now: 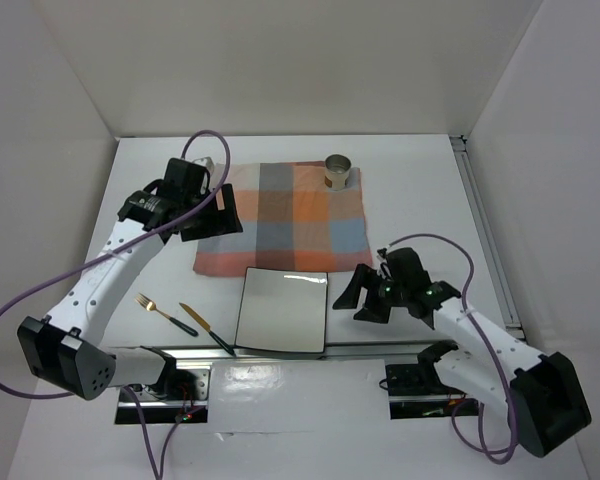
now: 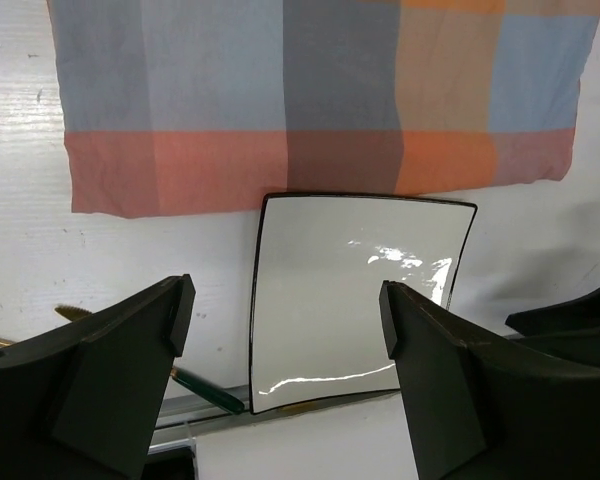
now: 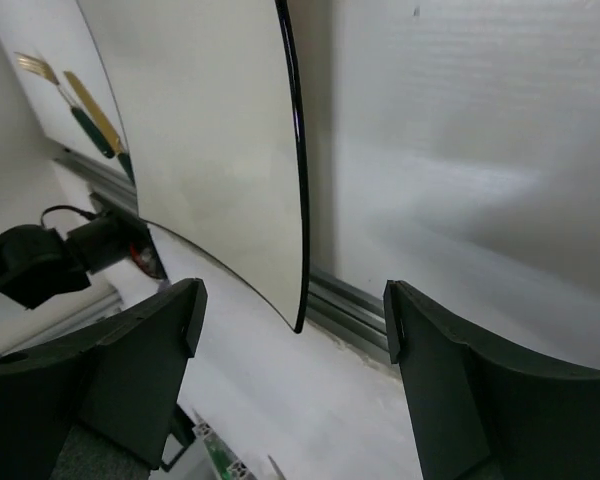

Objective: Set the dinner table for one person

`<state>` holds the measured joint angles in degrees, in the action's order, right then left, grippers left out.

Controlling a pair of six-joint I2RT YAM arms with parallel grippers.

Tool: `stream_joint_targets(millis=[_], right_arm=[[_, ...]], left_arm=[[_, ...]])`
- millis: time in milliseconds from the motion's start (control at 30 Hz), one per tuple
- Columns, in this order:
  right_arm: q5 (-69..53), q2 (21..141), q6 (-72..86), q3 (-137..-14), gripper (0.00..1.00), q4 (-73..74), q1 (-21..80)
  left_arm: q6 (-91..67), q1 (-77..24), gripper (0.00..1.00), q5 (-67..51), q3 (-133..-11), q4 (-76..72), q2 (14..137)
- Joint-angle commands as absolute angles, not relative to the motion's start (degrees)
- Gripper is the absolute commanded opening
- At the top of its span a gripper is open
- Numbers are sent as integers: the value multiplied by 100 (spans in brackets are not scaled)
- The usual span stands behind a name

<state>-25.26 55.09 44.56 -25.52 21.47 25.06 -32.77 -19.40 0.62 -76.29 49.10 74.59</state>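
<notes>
The dinner table (image 1: 420, 190) is a white top with aluminium rails. A checked orange-blue-grey cloth (image 1: 280, 215) lies in its middle. A square white plate (image 1: 283, 310) with a dark rim lies just in front of the cloth, its near edge over the front rail. A gold fork (image 1: 160, 312) and a gold knife with a green handle (image 1: 205, 328) lie left of the plate. A metal cup (image 1: 338, 171) stands on the cloth's far right corner. My left gripper (image 1: 212, 222) is open and empty above the cloth's left edge. My right gripper (image 1: 360, 300) is open and empty just right of the plate.
The left wrist view shows the cloth (image 2: 320, 100), the plate (image 2: 355, 295) and the knife handle (image 2: 205, 392). The right wrist view shows the plate (image 3: 210, 130), its corner over the front rail (image 3: 350, 300), plus the fork (image 3: 40, 68) and knife (image 3: 90, 110). White walls enclose the table.
</notes>
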Motion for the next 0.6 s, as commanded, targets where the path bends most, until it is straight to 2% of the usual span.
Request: stream_joint_targets(millis=[0, 100, 300, 567], right_arm=[[-2936, 5001, 5816, -2024, 83, 985, 2793], [-2672, 5079, 5959, -1882, 75, 748, 3153], [-2329, 6204, 6240, -2029, 75, 238, 4103], [-2583, 6969, 6187, -2154, 75, -104, 4175]], left_arm=[[-3129, -1969, 94, -8, -7656, 4843, 7462], [-3129, -1969, 94, -70, -7515, 4790, 7462], [-3076, -1969, 96, -132, -7514, 4790, 7401], [-3023, -1969, 96, -9, -7567, 4790, 7339]])
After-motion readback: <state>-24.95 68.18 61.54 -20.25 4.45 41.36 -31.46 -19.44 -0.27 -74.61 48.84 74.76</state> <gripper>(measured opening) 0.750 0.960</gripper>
